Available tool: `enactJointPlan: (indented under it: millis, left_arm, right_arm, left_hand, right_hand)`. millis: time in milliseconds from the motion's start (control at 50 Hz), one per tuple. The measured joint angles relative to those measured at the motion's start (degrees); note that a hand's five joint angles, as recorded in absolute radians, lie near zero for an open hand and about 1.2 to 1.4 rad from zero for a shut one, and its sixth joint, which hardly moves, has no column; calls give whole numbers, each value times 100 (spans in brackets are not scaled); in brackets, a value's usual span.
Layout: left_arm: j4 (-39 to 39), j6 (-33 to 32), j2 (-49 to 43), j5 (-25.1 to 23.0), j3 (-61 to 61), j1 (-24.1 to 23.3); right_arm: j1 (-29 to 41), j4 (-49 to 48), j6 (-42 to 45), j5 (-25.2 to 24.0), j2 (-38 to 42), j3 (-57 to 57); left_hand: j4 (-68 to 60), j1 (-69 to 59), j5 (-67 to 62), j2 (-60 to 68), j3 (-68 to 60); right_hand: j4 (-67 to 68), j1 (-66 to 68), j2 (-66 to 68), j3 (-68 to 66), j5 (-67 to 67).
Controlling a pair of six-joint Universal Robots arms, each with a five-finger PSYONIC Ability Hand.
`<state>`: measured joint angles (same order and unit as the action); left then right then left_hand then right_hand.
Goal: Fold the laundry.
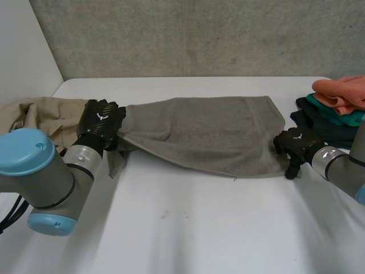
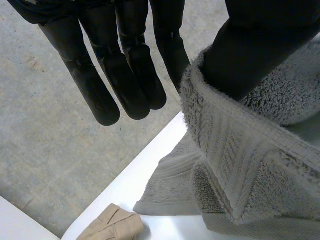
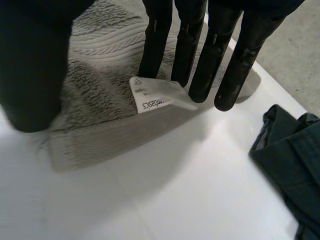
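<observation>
A grey towel [image 1: 211, 131] lies stretched across the white table [image 1: 199, 228] between my two hands. My left hand [image 1: 101, 121] is at the towel's left end. There the hem [image 2: 240, 165] is lifted off the table and pinched between the thumb and the nearest finger, while the other fingers [image 2: 125, 75] stay straight. My right hand [image 1: 296, 144] is at the towel's right front corner. Its straight fingers [image 3: 215, 55] reach over the corner [image 3: 100, 95] and its white label [image 3: 160, 95], with the thumb spread apart. That corner lies flat on the table.
A beige garment [image 1: 40, 114] lies bunched at the far left, behind my left arm. At the right edge sits a pile of orange [image 1: 345, 94], teal [image 1: 342, 118] and dark blue clothes [image 3: 290, 155], close to my right hand.
</observation>
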<state>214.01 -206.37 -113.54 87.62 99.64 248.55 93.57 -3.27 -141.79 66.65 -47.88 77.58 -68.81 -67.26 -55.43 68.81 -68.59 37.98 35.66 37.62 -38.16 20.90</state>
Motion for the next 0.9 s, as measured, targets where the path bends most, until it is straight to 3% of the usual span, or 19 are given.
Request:
enactJointPlan:
  millis: [340,380,480,560,600,620,640,720,900]
  left_arm:
    - [4,0,7,11,-1,-1]
    - [5,0,4,13,-3,0]
    - [4,-1,-13,16,-4,5]
    - [-19,-16,-44,18,12,8]
    - [-104,-29,-60,15,36,12]
    - [-104,-29,-60,15,36,12]
    - [-221,-33,-69,11,57,16]
    - [-503,-32,-79,4,85,29]
    - [-973,-14,-153,-4,142,109]
  right_arm:
    - [232,-147,-169,247,513,-883]
    - [241,-238,-281,261,536,-944]
    - [251,-435,-511,296,514,-1005]
    - [249,-481,-643,372,221,-873]
    - [229,-322,-630,441,-145,-616]
    - [229,-322,-630,441,-145,-616]
    - [204,-136,-590,499,-484,-353]
    - [25,227,-514,566,-1030,120]
    - [-1088,703,-421,540,-1628,844]
  left_hand:
    - [0,0,0,0,0]
    - [0,0,0,0,0]
    - [79,27,0,-71,68]
    - [854,628,417,-853,824]
    - [1957,1928,1597,-1954,1906]
    - [1957,1928,1597,-1954,1906]
    - [2864,2789,2524,-2846,2790]
    - [3801,3708,3492,-3784,3724]
    - [4138,3900,3859,-4074,4031]
  right_hand:
    - [45,28,30,-44,570]
    - [2134,1923,2232,-2119,2632]
    - [3002,2522,2992,-2945,3498]
    - [3020,2522,2992,-2945,3502]
    - [3020,2522,2992,-2945,3502]
    - [3020,2522,2992,-2945,3502]
    - [3020,2522,2992,-2945,3502]
    - [3020,2522,2992,-2945,3502]
    - [3021,2523,2992,-2945,3502]
